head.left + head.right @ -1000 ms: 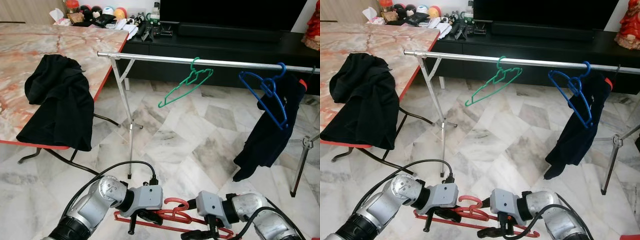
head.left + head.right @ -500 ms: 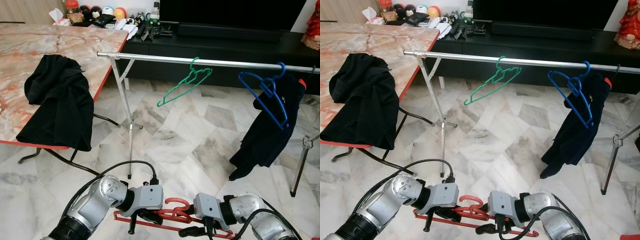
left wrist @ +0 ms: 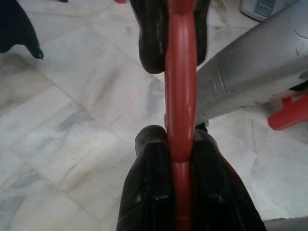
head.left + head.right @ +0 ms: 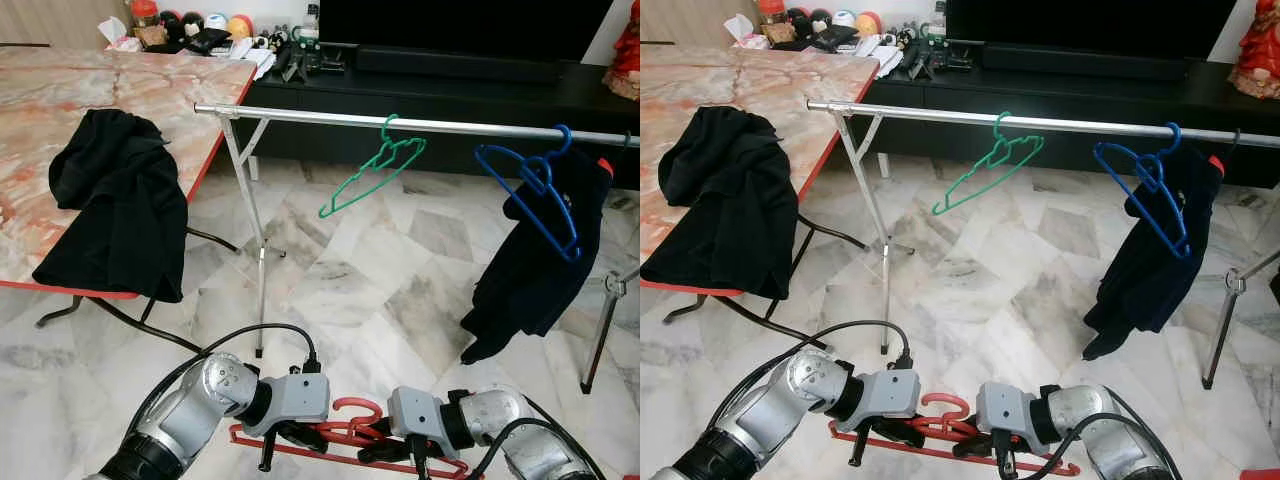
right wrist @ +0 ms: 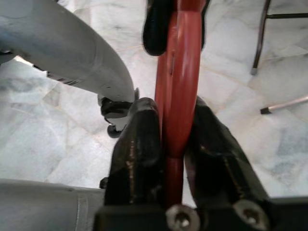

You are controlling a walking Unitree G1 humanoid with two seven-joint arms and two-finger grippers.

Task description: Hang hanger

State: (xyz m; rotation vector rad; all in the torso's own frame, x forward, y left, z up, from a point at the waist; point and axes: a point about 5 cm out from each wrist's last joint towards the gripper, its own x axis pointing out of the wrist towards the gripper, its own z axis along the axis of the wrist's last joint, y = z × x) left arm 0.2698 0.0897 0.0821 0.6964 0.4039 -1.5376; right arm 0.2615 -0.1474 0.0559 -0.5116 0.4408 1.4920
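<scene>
Both grippers are clamped on the same red hanger (image 4: 345, 438), low in front of the robot and well above the marble floor (image 4: 350, 290). Its left gripper (image 4: 290, 437) pinches the hanger near the hook end, the black fingers (image 3: 154, 192) pressed tight against the red plastic in the wrist view. Its right gripper (image 4: 385, 452) grips the hanger just beside it, the two fingers (image 5: 137, 144) squeezed onto the red bar as well. So the hanger sits level between the two silver arms, well below the rail and not on it.

Farther out stands a metal clothes rail (image 4: 400, 123) on thin tripod legs. A green hanger (image 4: 370, 175) hangs tilted from it near the middle. Toward the robot's right, a blue hanger (image 4: 535, 195) hangs on the same rail, touching a dark garment (image 4: 540, 265) draped there.

On the robot's left is a marble-patterned table (image 4: 60, 100) with a red edge, and black clothing (image 4: 120, 205) lies over its near side. Behind the rail runs a low black cabinet (image 4: 450, 95), with small items crowded at the table's far end.
</scene>
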